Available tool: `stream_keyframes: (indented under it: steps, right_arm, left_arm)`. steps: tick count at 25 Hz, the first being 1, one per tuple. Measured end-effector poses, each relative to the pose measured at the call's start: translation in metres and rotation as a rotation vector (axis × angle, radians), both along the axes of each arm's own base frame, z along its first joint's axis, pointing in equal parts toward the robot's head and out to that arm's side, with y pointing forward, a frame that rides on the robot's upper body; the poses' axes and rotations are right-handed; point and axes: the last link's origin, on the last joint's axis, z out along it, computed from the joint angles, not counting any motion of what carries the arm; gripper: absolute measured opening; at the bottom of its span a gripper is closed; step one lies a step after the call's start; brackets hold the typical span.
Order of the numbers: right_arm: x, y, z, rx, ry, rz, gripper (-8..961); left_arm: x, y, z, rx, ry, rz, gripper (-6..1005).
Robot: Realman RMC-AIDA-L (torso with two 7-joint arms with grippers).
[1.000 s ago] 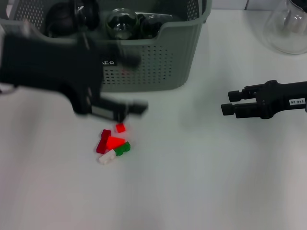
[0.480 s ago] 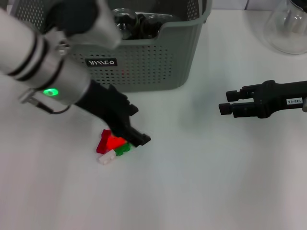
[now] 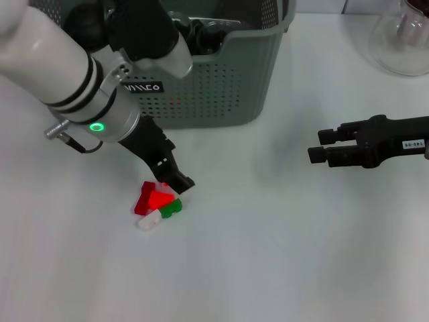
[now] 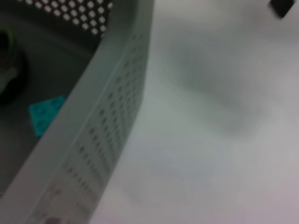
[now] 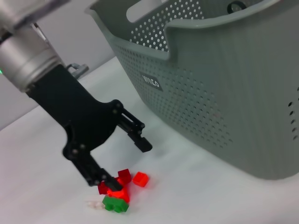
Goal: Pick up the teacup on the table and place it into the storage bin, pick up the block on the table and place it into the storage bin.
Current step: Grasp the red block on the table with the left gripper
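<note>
Several small blocks lie in a heap on the white table: dark red (image 3: 143,198), bright red (image 3: 159,199), green (image 3: 171,208) and white (image 3: 148,220). My left gripper (image 3: 173,188) is open and low over the heap's far edge. In the right wrist view this gripper (image 5: 127,163) has one finger (image 5: 106,179) above the red blocks (image 5: 117,191). A small red cube (image 5: 140,178) lies below the jaws. The storage bin (image 3: 214,87) stands behind. No teacup shows on the table. My right gripper (image 3: 315,144) hovers open and empty at the right.
Dark glassy things (image 3: 201,33) lie in the bin, partly behind my left arm. The left wrist view shows the bin wall (image 4: 107,116) and a teal piece (image 4: 46,114) inside. A clear glass vessel (image 3: 402,37) stands at the table's far right.
My left arm swung from in front of the bin down to the heap of blocks. Its gripper now covers the small red cube in the head view. The right arm stayed put.
</note>
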Motion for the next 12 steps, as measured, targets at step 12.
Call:
stream_keyframes:
  steps: [12]
  right_arm:
    - [-0.001,0.001,0.0,0.001,0.0,0.004,598]
  left_arm:
    - [-0.015,0.003,-0.016,0.027,0.077,-0.031,635]
